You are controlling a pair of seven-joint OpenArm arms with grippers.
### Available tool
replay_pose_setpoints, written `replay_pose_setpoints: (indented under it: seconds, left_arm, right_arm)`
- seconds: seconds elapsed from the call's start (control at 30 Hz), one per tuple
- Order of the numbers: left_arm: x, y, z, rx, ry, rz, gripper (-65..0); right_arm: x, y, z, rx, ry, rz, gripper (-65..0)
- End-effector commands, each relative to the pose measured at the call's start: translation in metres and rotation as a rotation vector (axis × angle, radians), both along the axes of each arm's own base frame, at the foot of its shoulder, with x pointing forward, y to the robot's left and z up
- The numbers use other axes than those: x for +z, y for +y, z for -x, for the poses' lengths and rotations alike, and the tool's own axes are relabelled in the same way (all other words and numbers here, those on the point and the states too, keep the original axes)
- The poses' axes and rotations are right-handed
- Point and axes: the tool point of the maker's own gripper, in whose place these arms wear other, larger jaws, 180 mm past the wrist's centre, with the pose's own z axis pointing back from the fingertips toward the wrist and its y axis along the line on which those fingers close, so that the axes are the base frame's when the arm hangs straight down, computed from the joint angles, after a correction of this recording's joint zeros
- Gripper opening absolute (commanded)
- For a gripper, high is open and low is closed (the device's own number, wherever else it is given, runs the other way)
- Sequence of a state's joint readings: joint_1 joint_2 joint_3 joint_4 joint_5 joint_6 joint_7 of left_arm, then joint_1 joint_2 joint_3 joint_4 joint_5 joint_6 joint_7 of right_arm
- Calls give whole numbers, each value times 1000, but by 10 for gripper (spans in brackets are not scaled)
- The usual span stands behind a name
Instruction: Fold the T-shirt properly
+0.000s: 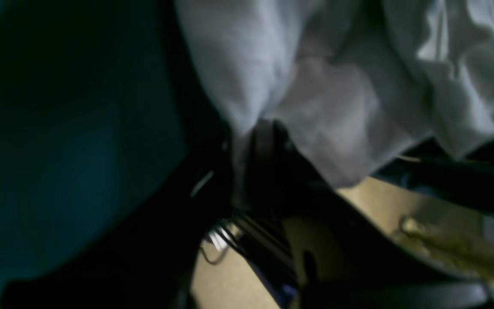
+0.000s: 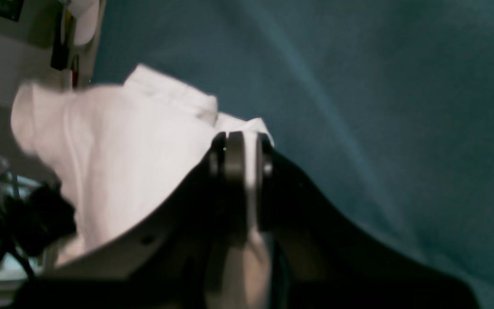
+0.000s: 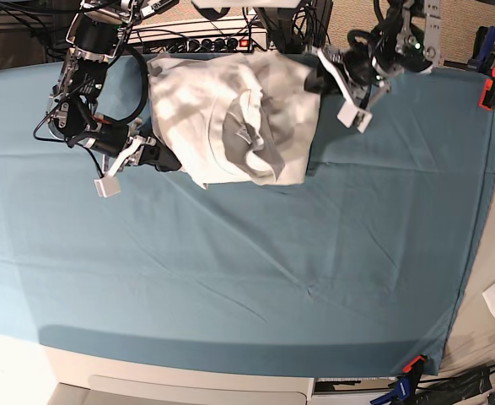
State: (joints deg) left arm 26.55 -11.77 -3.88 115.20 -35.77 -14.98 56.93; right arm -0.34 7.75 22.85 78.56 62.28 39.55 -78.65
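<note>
T-shirt [image 1: 337, 90], left wrist view: white cloth bunches at the left fingers [image 1: 247, 141]; blurred, but a strip runs down between them, so they look clenched on the hem.

Right wrist view: right fingers [image 2: 240, 150] clenched on a T-shirt [image 2: 122, 163] edge, cloth lifted off the teal cover [image 2: 380, 107].

Base view: T-shirt [image 3: 230, 118] hangs rumpled at the counter's [image 3: 230, 278] far edge, stretched between both arms. Judgement: keep both grips level and taut, draw toward the counter's middle, lay flat before folding.
</note>
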Motion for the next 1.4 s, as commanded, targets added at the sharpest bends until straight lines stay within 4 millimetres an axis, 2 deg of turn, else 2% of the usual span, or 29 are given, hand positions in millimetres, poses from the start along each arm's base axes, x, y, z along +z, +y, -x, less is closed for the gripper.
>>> replay_pose_setpoints:
  seconds: [0.0, 0.13, 0.33, 0.43, 0.6, 0.77, 1.07, 1.23, 1.37]
  left_arm:
    - [11, -1, -12, 7, -54, 20, -650]
    - [20, 0, -30, 16, -115, 12, -650]
    - [29, 6, -57, 29, -181, -5, -650]
    - [25, 3, -71, 23, -184, -1, -650]
    - [13, -17, -91, -40, -165, 11, -650]
    - [15, -41, -116, -120, -187, 5, -650]
    - [43, -59, -163, -192, -294, -33, -650]
    - [47, -68, -178, -208, -298, -27, -650]
    - [47, -83, -188, -202, -275, 18, -650]
  right_arm:
    - [3, 4, 3, 10, -4, -12, -650]
    - [5, 15, 18, 20, -15, -10, -650]
    - [32, 28, 42, 55, -106, 72, -650]
    - [42, 32, 57, 66, -136, 117, -650]
    - [47, 41, 84, 70, -135, 125, -650]
    - [42, 50, 102, 56, -93, 89, -650]
    - [45, 64, 101, 15, -102, 28, -650]
    - [48, 71, 99, -8, -110, -5, -650]
    - [49, 75, 98, -22, -114, -22, -650]
